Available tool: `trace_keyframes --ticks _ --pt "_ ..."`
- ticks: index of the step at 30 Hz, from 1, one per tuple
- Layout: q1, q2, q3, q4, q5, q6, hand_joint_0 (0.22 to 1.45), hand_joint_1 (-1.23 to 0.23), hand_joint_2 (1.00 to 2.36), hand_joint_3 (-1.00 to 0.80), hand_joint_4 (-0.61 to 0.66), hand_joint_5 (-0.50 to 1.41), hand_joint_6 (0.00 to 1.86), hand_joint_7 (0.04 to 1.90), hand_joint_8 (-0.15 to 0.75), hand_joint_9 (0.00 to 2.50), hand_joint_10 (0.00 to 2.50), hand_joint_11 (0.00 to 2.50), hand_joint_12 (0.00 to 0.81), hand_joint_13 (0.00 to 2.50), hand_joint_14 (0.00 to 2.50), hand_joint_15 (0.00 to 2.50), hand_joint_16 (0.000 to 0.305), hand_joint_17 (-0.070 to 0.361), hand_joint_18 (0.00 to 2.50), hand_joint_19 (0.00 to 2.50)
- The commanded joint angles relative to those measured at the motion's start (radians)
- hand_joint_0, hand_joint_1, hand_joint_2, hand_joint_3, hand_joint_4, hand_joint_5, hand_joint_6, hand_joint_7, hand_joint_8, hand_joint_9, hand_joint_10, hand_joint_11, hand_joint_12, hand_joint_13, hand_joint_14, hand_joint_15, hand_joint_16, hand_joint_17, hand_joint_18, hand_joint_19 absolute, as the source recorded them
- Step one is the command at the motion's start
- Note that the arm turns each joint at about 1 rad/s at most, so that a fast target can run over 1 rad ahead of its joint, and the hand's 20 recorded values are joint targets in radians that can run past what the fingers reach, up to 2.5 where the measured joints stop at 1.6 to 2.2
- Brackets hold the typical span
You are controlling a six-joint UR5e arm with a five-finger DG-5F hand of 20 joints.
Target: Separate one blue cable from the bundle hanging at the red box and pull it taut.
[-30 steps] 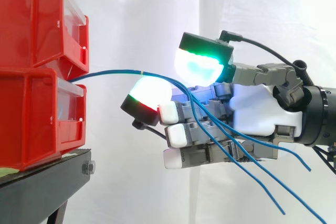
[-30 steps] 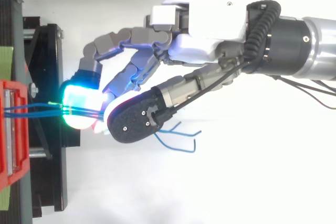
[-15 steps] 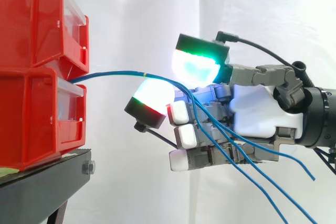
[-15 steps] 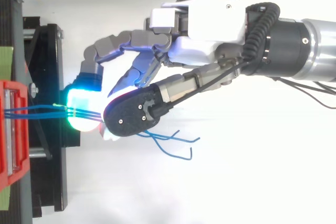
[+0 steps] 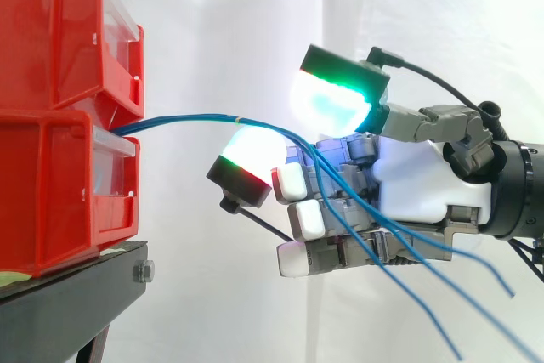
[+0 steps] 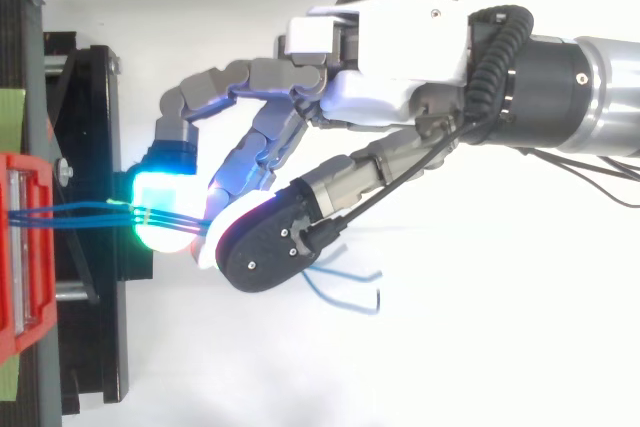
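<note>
Blue cables (image 5: 183, 118) run from the lower red bin (image 5: 59, 184) and lie across the hand's (image 5: 425, 180) lower glowing pad (image 5: 246, 159). The loose ends trail down past the palm. The green pad (image 5: 333, 101) sits above them with a gap, so the hand is unclamped.

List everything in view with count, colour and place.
stand: one, black, bottom left
bins: two, red, stacked on the stand
strip: one, green, on the stand beneath the bins
cables: several, blue, from the bins rightward, ends hanging loose
curtain: one, white, behind
hand: one, white and grey, right of the bins, cables draped across it
arm: one, black and silver, from the right edge
</note>
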Motion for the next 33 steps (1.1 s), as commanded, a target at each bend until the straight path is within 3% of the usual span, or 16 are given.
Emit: trace_keyframes --ticks 1,5,10,20,26,28,33 --pt "0.000 0.000 -0.001 0.000 0.001 0.000 0.61 -0.60 1.00 -0.45 0.25 -0.09 0.50 1.16 0.304 1.00 0.01 0.41 0.337 1.06 0.01 0.39 0.029 0.065 0.79 0.34" --pt "0.002 -0.001 0.001 0.000 0.001 0.000 0.61 -0.59 1.00 -0.47 0.23 -0.09 0.50 1.18 0.310 1.02 0.01 0.41 0.339 1.07 0.01 0.39 0.030 0.067 0.80 0.36" --pt "0.003 -0.001 0.001 0.000 -0.001 0.000 0.64 -0.75 1.00 -0.45 0.16 -0.09 0.50 1.36 0.311 1.01 0.02 0.48 0.349 1.08 0.01 0.40 0.031 0.069 0.83 0.36" --pt "0.006 0.000 0.001 -0.005 -0.001 0.025 0.70 -0.82 1.02 -0.20 0.15 -0.20 0.81 0.95 0.309 0.97 0.02 0.62 0.363 1.08 0.02 0.43 0.033 0.073 0.86 0.36" --pt "0.009 0.000 -0.001 -0.005 -0.001 0.026 0.73 -0.89 1.01 -0.38 0.18 -0.21 0.85 0.93 0.303 0.96 0.01 0.66 0.359 1.09 0.02 0.45 0.033 0.073 0.88 0.37" --pt "0.011 -0.001 0.001 -0.005 -0.001 0.026 0.68 -0.87 1.00 -0.50 0.17 -0.20 0.85 0.94 0.311 0.99 0.02 0.68 0.356 1.09 0.02 0.45 0.033 0.074 0.89 0.37" --pt "0.015 0.000 0.001 -0.005 -0.001 0.028 0.60 -0.78 1.00 -0.50 0.17 -0.19 0.84 0.98 0.323 1.05 0.02 0.70 0.361 1.11 0.02 0.46 0.033 0.075 0.90 0.40"
